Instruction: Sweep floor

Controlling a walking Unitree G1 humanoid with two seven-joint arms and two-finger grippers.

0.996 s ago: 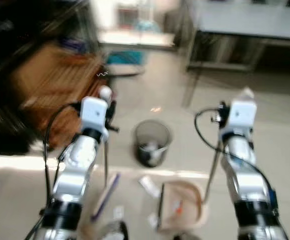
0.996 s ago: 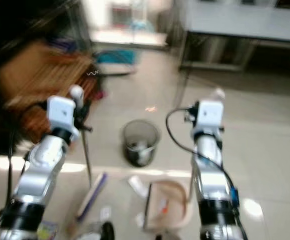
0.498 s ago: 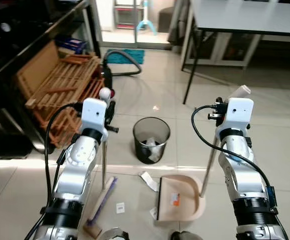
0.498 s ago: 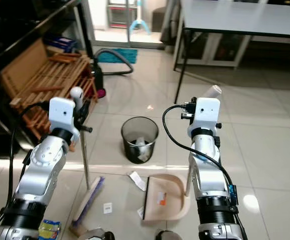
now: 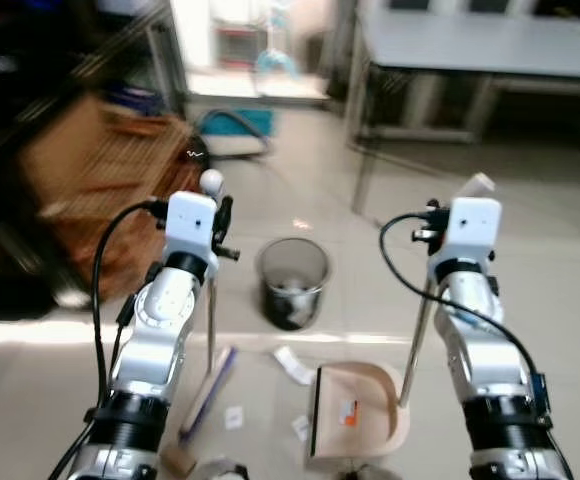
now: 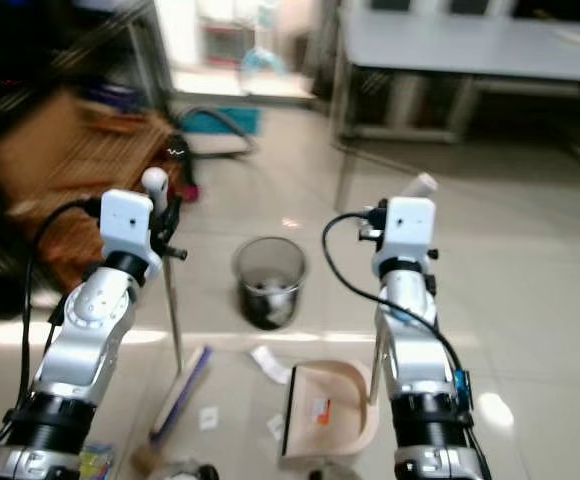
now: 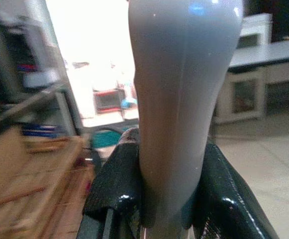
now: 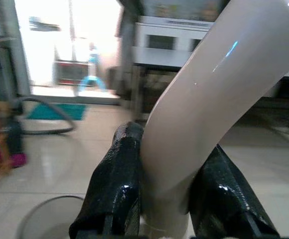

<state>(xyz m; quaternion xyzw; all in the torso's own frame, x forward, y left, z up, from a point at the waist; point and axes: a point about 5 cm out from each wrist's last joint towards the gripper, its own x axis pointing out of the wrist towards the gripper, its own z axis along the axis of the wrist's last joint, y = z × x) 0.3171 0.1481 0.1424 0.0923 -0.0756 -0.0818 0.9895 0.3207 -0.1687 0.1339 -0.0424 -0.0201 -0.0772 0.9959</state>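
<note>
My left gripper (image 5: 218, 218) is shut on the grey top of the broom handle (image 7: 179, 99), its black fingers (image 7: 115, 184) pressed against both sides. The broom stands nearly upright, with its purple head (image 5: 208, 392) on the tiles. My right gripper (image 5: 434, 222) is shut on the beige dustpan handle (image 8: 204, 99). The dustpan (image 5: 368, 418) sits on the floor to the right of the broom and holds a small orange scrap. White paper scraps (image 5: 292, 364) lie between the broom and the pan.
A black mesh bin (image 5: 292, 282) with rubbish inside stands just beyond the dustpan. A wooden rack (image 5: 100, 170) leans under dark shelving on the left. A grey table (image 5: 470, 45) stands at the back right, and a vacuum hose by a teal mat (image 5: 235, 125) lies behind.
The whole picture has blurred and shifted slightly, so the camera has moved. Both grippers keep their hold, and the broom and dustpan stay where they were.
</note>
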